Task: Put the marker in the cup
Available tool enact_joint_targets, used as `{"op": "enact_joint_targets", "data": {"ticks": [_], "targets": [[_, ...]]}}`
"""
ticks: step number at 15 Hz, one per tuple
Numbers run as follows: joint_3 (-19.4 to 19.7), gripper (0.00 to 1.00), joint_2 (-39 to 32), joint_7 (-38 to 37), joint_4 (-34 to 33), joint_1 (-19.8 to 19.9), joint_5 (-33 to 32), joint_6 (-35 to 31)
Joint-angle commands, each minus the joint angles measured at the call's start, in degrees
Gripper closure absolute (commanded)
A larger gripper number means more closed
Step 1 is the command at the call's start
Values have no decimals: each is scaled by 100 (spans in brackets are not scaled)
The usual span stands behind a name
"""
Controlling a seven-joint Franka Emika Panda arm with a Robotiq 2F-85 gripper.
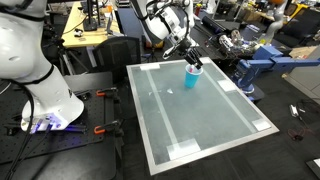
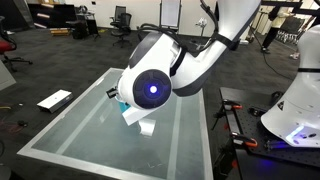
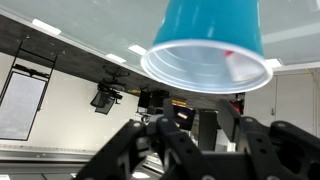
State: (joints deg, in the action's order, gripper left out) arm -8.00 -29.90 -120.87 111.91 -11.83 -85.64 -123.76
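The light-blue cup [image 1: 192,79] stands upright on the far part of the grey table [image 1: 200,125]. The wrist view is upside down, so the cup [image 3: 210,25] hangs from the top of the picture with its white rim and inside towards the camera. A pink-red bit of the marker [image 3: 232,61] shows inside the cup, against its wall. My gripper [image 1: 193,63] hovers just above the cup. Its fingers [image 3: 197,116] are open and empty. In an exterior view the arm [image 2: 150,88] hides the cup except for a cyan sliver [image 2: 121,104].
The table has white tape strips along its edges [image 1: 180,150]. A blue machine [image 1: 256,66] stands just beyond the table's side. The white robot base [image 1: 40,80] is beside the table. A white box [image 2: 55,99] lies on the floor.
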Motion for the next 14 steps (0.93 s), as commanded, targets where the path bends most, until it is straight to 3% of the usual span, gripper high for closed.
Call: {"op": "enact_joint_targets", "data": {"ticks": [1, 3, 4, 14], "targets": [[4, 19, -26, -152, -88, -61, -220, 89], [0, 3, -1, -204, -84, -64, -298, 93], [-4, 0, 13, -222, -87, -62, -323, 92], [-23, 0, 889, -1081, 211, 11, -599, 64]]}}
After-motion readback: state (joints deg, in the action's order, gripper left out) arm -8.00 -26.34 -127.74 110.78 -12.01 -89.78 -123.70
